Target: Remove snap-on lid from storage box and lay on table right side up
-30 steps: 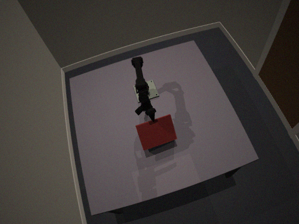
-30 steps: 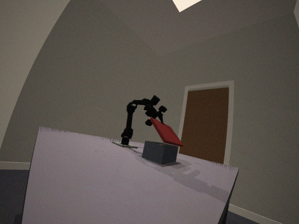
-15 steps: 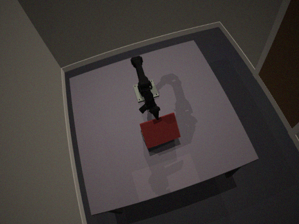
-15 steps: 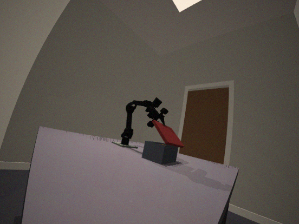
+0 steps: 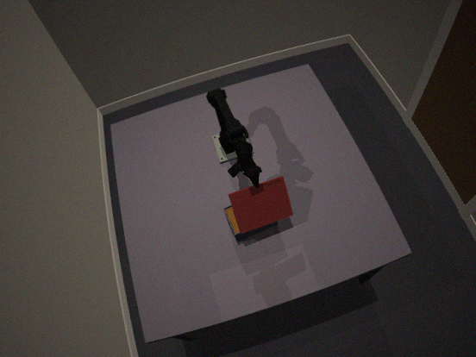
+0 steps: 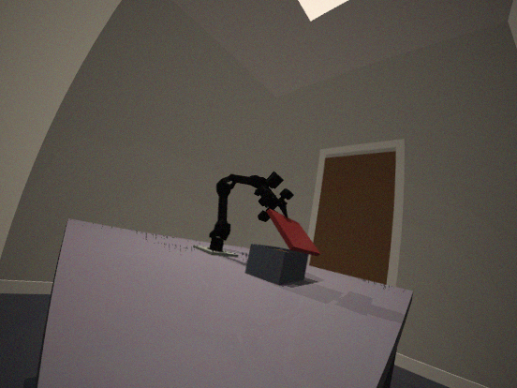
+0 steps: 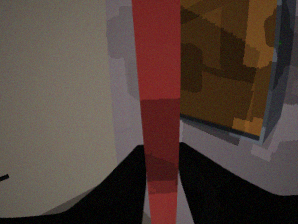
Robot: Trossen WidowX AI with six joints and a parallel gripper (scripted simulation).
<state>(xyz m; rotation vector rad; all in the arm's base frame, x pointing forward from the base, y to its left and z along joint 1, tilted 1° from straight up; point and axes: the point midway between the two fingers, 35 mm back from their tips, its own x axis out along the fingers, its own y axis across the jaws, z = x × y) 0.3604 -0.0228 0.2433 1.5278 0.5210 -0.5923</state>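
Observation:
The red lid (image 5: 263, 207) (image 6: 296, 233) (image 7: 160, 75) is off the box's rim along the gripper side and tilts steeply, its far edge low. My gripper (image 5: 257, 186) (image 6: 287, 219) (image 7: 160, 150) is shut on the lid's raised edge, with one finger on each face. The blue-grey storage box (image 6: 264, 263) (image 5: 237, 235) (image 7: 272, 100) stands on the table under and beside the lid, its orange inside partly showing. Whether the lid's low edge touches the box's far rim I cannot tell.
The light purple table (image 5: 172, 241) (image 6: 155, 305) carries the box and the arm's pale base plate (image 5: 219, 152) (image 6: 206, 250), which lies behind the box. The table's front edge runs beyond the box, on the side away from the arm.

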